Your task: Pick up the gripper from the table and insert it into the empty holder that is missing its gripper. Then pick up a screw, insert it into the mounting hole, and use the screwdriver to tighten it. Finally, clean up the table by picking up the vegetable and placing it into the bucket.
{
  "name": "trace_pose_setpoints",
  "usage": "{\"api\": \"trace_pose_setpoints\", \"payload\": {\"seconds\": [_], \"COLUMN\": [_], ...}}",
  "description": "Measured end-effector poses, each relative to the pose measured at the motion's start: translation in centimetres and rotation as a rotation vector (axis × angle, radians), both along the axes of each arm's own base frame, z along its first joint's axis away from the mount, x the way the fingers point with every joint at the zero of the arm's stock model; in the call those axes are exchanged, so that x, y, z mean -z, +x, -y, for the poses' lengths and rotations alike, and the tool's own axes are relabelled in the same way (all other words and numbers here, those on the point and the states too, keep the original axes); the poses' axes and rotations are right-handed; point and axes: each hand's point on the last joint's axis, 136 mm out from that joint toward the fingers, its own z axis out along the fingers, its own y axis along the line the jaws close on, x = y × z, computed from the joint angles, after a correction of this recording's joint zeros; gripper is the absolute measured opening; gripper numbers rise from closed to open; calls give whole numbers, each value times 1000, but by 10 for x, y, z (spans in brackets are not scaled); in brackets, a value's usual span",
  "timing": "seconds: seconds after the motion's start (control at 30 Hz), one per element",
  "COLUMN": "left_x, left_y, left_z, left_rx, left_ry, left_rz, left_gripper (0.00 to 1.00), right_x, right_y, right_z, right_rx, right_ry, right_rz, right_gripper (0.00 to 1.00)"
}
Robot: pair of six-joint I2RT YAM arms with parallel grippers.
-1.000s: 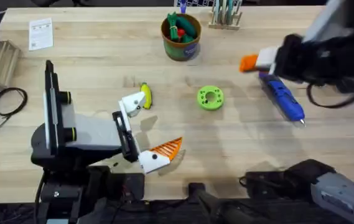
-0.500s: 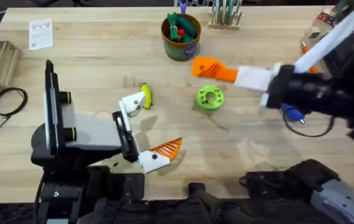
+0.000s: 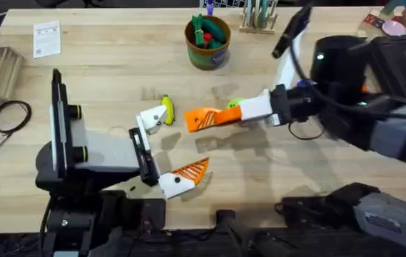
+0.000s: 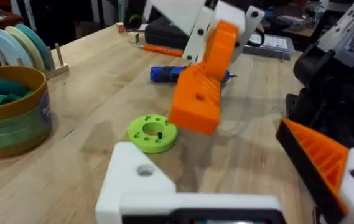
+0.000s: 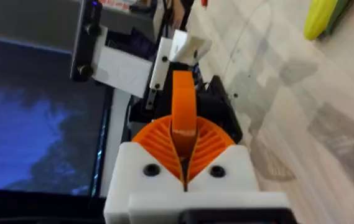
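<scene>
My right gripper [image 3: 244,113] is shut on the orange ribbed gripper [image 3: 205,118], holding it above the table with its tip towards the left arm. The left gripper [image 3: 170,146] stands open: one white holder [image 3: 153,118] is bare, the other finger [image 3: 190,170] carries an orange pad. In the left wrist view the held gripper [image 4: 203,87] hangs just beyond the bare holder [image 4: 140,183]. The yellow vegetable [image 3: 166,108] lies beside that holder. The blue screwdriver [image 4: 167,73] lies farther back. The bucket [image 3: 207,51] stands at the back, holding toy vegetables.
A green holed disc [image 4: 152,132] lies under the right gripper. At the left edge lie a black cable loop [image 3: 10,114] and a paper card [image 3: 46,38]. A wooden rack [image 3: 259,16] stands behind the bucket.
The right arm has swung left across the table with the orange gripper, from the far right to just beside the left arm's bare holder. The left arm has stayed still.
</scene>
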Motion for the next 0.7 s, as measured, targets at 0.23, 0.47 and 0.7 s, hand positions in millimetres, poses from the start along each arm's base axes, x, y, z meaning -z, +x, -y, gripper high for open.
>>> {"api": "trace_pose_setpoints", "payload": {"seconds": [0.23,0.47,0.7], "left_x": [0,0,0], "left_y": [0,0,0], "left_z": [0,0,0], "left_rx": [0,0,0], "left_ry": [0,0,0], "left_rz": [0,0,0], "left_gripper": [987,986,986], "right_x": [5,13,3], "right_y": [-5,-3,-3], "right_z": [-8,-18,-28], "right_rx": [-108,-161,-200], "right_ry": [58,81,108], "right_rz": [8,-17,-51], "right_gripper": [9,9,9]}}
